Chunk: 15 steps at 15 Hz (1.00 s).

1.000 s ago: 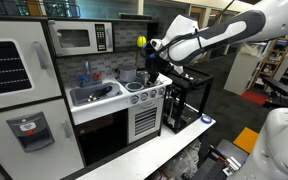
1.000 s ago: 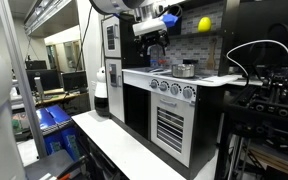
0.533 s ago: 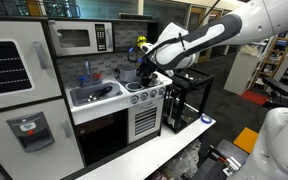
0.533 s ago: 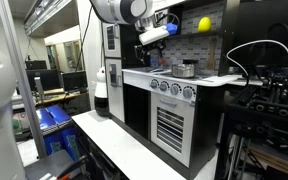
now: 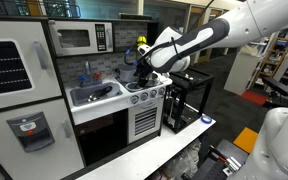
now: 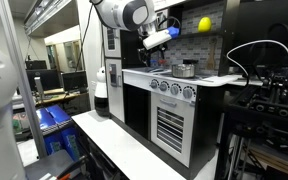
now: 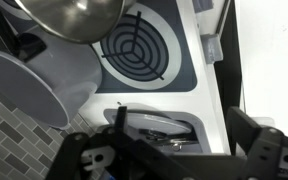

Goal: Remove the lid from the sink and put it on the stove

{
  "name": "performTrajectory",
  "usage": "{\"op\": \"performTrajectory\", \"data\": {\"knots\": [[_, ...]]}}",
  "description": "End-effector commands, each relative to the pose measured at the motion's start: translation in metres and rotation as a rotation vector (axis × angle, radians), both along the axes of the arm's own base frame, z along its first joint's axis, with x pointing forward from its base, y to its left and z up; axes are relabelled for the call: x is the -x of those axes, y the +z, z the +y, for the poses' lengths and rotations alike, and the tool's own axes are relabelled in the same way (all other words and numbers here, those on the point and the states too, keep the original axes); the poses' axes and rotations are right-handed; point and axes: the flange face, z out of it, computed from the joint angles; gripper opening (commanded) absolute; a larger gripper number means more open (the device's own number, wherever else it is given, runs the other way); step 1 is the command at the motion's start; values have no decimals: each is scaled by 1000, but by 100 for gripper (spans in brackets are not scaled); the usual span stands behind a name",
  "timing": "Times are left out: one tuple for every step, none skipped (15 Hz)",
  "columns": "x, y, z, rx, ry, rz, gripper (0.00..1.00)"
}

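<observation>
The jaws stand spread to their widest and grip nothing. In the wrist view their dark fingers (image 7: pixel 269 150) are blurred and cut off by the lower edge, but the tips can be made out. They hang in the air above the stove, beside the light grey rectangular toy sink (image 5: pixel 81 98). Between the fingers the wrist view looks down on the sink's basin (image 7: pixel 200 126).

The small dark flattish pot lid (image 5: pixel 103 92) lies inside the sink. In the wrist view it is only a dark curved shape (image 7: pixel 154 128), partly covered by the gripper body, and its outline is hard to read.

Just beside the sink, the small toy stove with round dark-ringed burners (image 7: pixel 139 45) has one burner in full sight. The shiny silver pot (image 7: pixel 69 15) is cropped by the top edge on the stove's far side from the sink. In an exterior view the sink is hidden, and only the stove's knob row (image 6: pixel 169 88) and the pot (image 6: pixel 187 70) show.

A deep grey toy pot stands at the back of the stove, toward the grey tiled wall.

The white robot arm (image 5: pixel 199 40) reaches toward the sink from past the stove. A white toy microwave (image 5: pixel 79 38) sits above the sink.
</observation>
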Motion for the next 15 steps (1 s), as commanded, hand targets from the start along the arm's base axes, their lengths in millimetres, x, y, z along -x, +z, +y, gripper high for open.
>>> {"op": "performTrajectory", "data": {"knots": [[0,0,0,0,0,-1,100],[5,-6,-16,-46,-71,28,100],[6,-8,-22,-102,-124,47,100],[4,-12,-32,-139,-182,48,100],[3,-14,-38,-176,-227,67,100],[0,-16,-43,-213,-272,84,100],[-1,-17,-45,-251,-318,94,100],[-3,-17,-45,-289,-361,106,100],[-5,-17,-43,-332,-404,116,100],[-6,-16,-37,-377,-443,127,100],[-6,-14,-32,-425,-478,141,100],[-8,-10,-24,-476,-505,160,100],[-9,-5,-16,-525,-523,173,100],[-11,0,-9,-569,-544,170,100],[-12,5,-3,-610,-552,175,100]]}}
